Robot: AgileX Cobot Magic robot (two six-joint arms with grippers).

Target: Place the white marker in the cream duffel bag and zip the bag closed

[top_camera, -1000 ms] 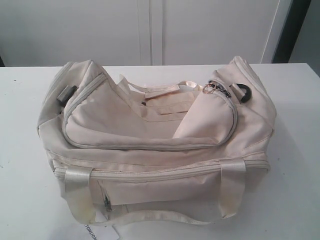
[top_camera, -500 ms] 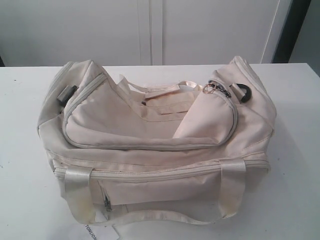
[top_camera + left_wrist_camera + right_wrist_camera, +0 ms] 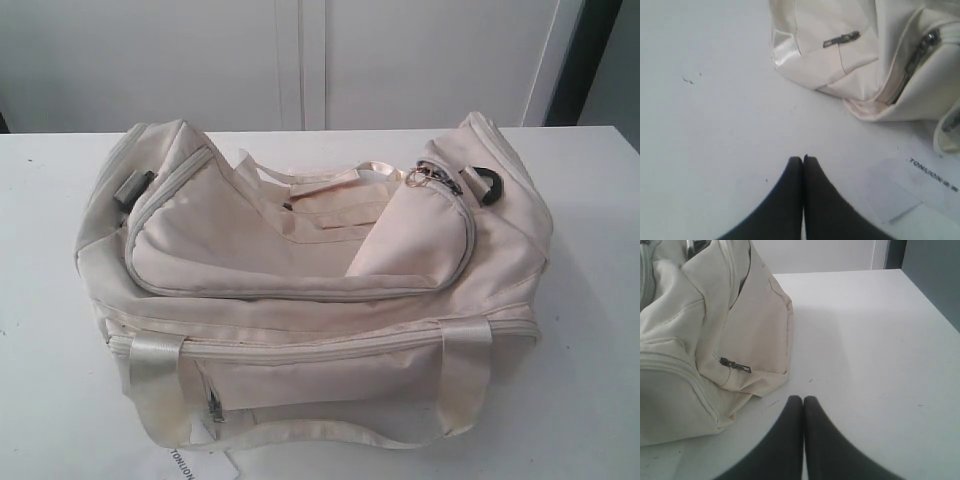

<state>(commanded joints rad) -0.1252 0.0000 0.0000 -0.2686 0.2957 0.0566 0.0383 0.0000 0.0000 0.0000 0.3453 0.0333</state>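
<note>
- A cream duffel bag (image 3: 300,270) sits alone in the middle of a white surface (image 3: 40,300). Its long side and front zip pocket face the exterior camera.
- The white marker shows in none of the three views. Whether it is already inside the bag or hidden elsewhere cannot be told.
- The top flap (image 3: 250,250) lies loose, its corner on the right arm's side folded back on itself. The gold keyring (image 3: 414,178) on the zip pull rests at that end, so the main zip looks unclosed.
- The left gripper (image 3: 803,159) hangs over bare surface near the bag's front corner. Its jaws are pressed together and hold nothing. A white paper tag (image 3: 920,185) with black letters lies just beside it.
- The right gripper (image 3: 803,399) hangs off the bag's end panel, jaws likewise together and empty.
- Neither arm reaches into the exterior view, and both are clear of the fabric.
- If the marker is inside, the step in hand is likely the zip. It would go best with the folded corner flattened first and one arm pinning the soft bag. The other arm should pinch the keyring and draw it steadily along the track, not upward.
</note>
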